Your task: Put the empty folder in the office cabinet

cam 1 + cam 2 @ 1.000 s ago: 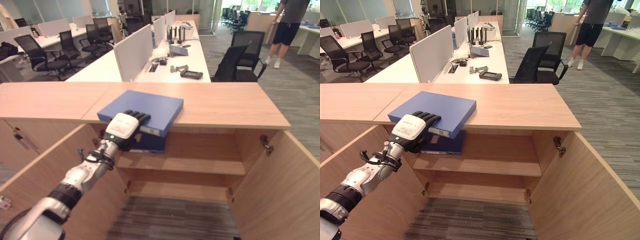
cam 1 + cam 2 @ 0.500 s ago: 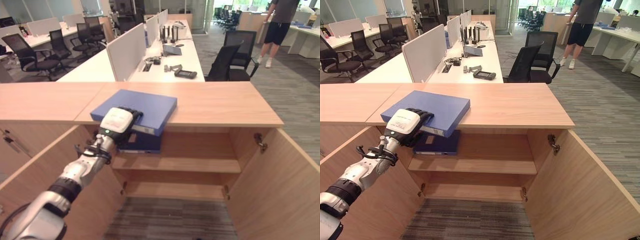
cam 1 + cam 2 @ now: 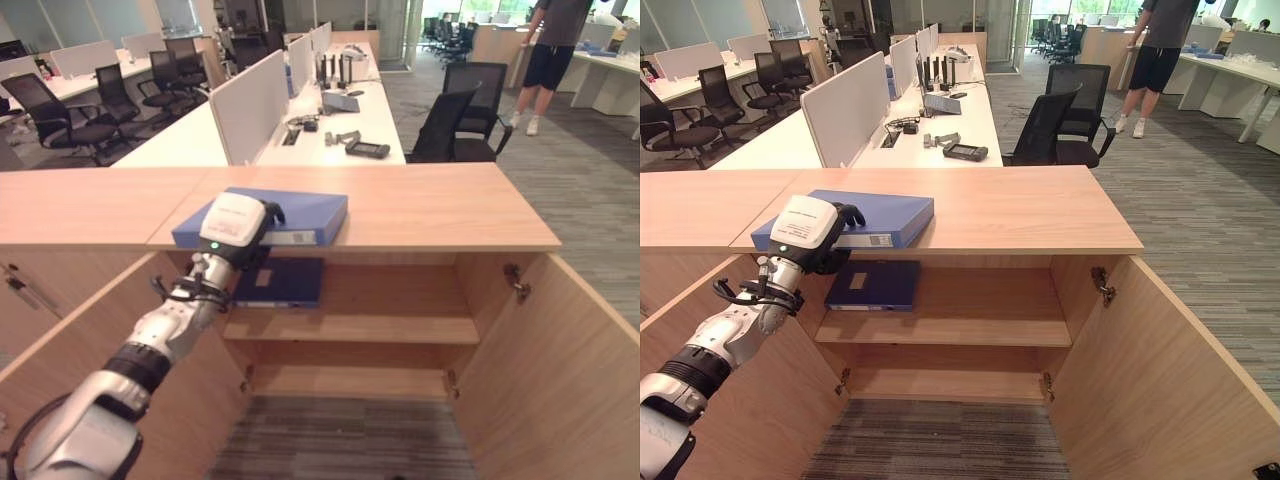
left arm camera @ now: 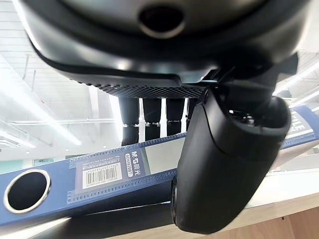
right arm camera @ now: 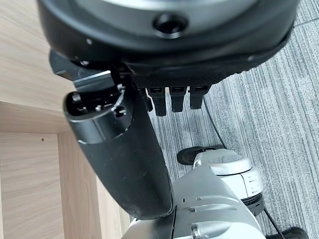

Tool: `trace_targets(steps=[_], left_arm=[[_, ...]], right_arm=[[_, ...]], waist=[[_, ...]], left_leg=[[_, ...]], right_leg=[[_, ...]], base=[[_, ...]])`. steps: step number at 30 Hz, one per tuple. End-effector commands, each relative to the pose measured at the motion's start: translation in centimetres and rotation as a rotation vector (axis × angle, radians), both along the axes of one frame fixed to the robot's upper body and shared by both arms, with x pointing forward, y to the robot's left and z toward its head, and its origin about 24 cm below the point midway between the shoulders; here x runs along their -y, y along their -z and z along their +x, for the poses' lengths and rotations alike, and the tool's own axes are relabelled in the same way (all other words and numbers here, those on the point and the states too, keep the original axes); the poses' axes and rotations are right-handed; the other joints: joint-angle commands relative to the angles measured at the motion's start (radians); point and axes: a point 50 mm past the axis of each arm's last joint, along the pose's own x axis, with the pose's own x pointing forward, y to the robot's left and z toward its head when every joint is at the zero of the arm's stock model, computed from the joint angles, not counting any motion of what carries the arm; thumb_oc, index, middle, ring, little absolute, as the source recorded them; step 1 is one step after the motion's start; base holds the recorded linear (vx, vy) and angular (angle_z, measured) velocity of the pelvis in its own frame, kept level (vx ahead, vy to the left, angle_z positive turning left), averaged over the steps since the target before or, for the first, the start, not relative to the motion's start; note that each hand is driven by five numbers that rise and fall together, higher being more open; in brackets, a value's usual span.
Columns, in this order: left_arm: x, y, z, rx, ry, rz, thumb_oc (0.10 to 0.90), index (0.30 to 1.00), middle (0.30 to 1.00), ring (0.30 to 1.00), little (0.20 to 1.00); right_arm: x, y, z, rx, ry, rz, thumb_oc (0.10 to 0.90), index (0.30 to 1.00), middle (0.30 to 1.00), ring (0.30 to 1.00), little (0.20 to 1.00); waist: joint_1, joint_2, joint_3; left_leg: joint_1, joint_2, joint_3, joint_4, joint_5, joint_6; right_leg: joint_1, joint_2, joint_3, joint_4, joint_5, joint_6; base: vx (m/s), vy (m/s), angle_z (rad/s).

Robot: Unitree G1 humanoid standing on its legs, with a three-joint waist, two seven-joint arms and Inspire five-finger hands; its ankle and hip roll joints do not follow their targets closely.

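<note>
Two blue folders were present: one folder (image 3: 290, 212) lay flat on the counter (image 3: 440, 205) at its near edge, and a second folder (image 3: 875, 283) rested on the cabinet's upper shelf (image 3: 980, 325). Left hand (image 3: 808, 232) had its fingers (image 4: 152, 110) over the top and thumb under the overhanging spine, evidently clamping it to draw it off; right hand (image 5: 124, 164) hung relaxed, holding nothing.

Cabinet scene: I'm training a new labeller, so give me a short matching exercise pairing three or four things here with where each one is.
Things:
1. blue folder
2. dark folder
3. left hand
4. black chair

Places:
A. on the upper shelf inside the cabinet
B. behind the cabinet, by the white desk
C. on the cabinet top
D. at the blue folder's near end

Pairs: 1-C, 2-A, 3-D, 4-B
</note>
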Motion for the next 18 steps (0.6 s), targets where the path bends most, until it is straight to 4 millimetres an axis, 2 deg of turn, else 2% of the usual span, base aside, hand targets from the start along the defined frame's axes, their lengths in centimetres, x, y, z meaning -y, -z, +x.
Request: trace_targets(steps=[1,2,5,6,9,10,13,15,16,18], left_arm=[[-1.1,-7.7,1.8,0.223,-0.04,-0.113,0.4,0.3,0.3,0.3,0.3],[-1.1,-7.7,1.8,0.223,-0.041,-0.114,0.4,0.3,0.3,0.3,0.3],[-0.9,-10.4,1.0,0.334,0.003,-0.204,0.4,0.3,0.3,0.3,0.3],[-1.0,-10.4,1.0,0.334,0.002,-0.205,0.4,0.3,0.3,0.3,0.3],[-0.7,-12.8,-0.2,0.449,0.053,-0.272,0.4,0.3,0.3,0.3,0.3],[-0.5,-14.4,-1.0,0.526,0.092,-0.32,0.4,0.3,0.3,0.3,0.3],[-0.1,-16.4,-2.7,0.625,0.177,-0.402,0.4,0.3,0.3,0.3,0.3],[0.2,-17.0,-3.4,0.652,0.218,-0.43,0.4,0.3,0.3,0.3,0.3],[0.7,-18.0,-4.6,0.693,0.297,-0.497,0.4,0.3,0.3,0.3,0.3],[0.9,-18.2,-5.1,0.701,0.332,-0.532,0.4,0.3,0.3,0.3,0.3]], right_arm=[[1.9,-0.9,3.0,0.093,0.048,-0.051,0.8,0.9,0.9,0.9,0.9],[2.0,-0.9,3.0,0.093,0.047,-0.051,0.8,0.9,0.9,0.9,0.9],[1.5,-0.8,3.4,0.106,0.04,-0.034,0.8,0.9,0.9,0.9,0.9],[1.5,-0.8,3.4,0.106,0.039,-0.035,0.8,0.9,0.9,0.9,0.9],[1.0,-0.8,3.8,0.118,0.034,-0.016,0.8,0.9,0.9,0.9,0.9],[0.7,-0.8,4.1,0.127,0.021,-0.004,0.8,0.9,0.9,0.9,0.9],[0.2,-0.8,4.7,0.143,0.001,0.014,0.8,0.9,0.9,0.9,0.9],[0.1,-0.8,4.9,0.149,-0.013,0.018,0.8,0.9,0.9,0.9,0.9],[-0.3,-0.8,5.4,0.159,-0.024,0.03,0.8,0.9,0.9,0.9,0.9],[-0.4,-0.8,5.5,0.163,-0.031,0.037,0.8,0.9,0.9,0.9,0.9]], waist=[[-0.013,0.024,0.04],[-0.014,0.024,0.04],[-0.003,0.023,0.039],[-0.004,0.023,0.04],[0.006,0.023,0.039],[0.015,0.023,0.039],[0.028,0.022,0.037],[0.031,0.024,0.037],[0.04,0.024,0.036],[0.043,0.024,0.036]], left_leg=[[-0.004,-0.021,-0.018,-0.003,-0.054,0.001],[-0.003,-0.021,-0.018,-0.003,-0.054,0.001],[-0.007,-0.02,-0.026,-0.003,-0.051,0.0],[-0.007,-0.02,-0.026,-0.003,-0.051,0.0],[-0.01,-0.019,-0.033,-0.003,-0.048,-0.001],[-0.012,-0.019,-0.04,-0.003,-0.046,-0.001],[-0.014,-0.018,-0.046,-0.003,-0.043,-0.002],[-0.015,-0.018,-0.05,-0.003,-0.042,-0.003],[-0.016,-0.017,-0.055,-0.003,-0.04,-0.003],[-0.016,-0.017,-0.058,-0.003,-0.039,-0.002]], right_leg=[[0.107,-0.023,0.008,0.066,-0.202,0.103],[0.107,-0.023,0.008,0.066,-0.203,0.103],[0.111,-0.024,0.005,0.065,-0.204,0.101],[0.111,-0.024,0.005,0.065,-0.204,0.101],[0.115,-0.025,-0.003,0.063,-0.205,0.099],[0.115,-0.025,-0.006,0.063,-0.206,0.098],[0.117,-0.024,-0.013,0.06,-0.207,0.095],[0.118,-0.024,-0.015,0.06,-0.208,0.094],[0.12,-0.023,-0.018,0.061,-0.211,0.091],[0.121,-0.021,-0.019,0.062,-0.212,0.09]], base=[[0.0,0.0,0.0],[0.0,0.0,0.0],[0.0,0.0,0.0],[0.0,0.0,0.0],[-0.01,-0.007,0.01],[-0.03,-0.026,0.09],[-0.02,-0.025,0.12],[-0.01,-0.02,0.08],[0.0,-0.017,0.07],[-0.01,-0.018,0.06]])
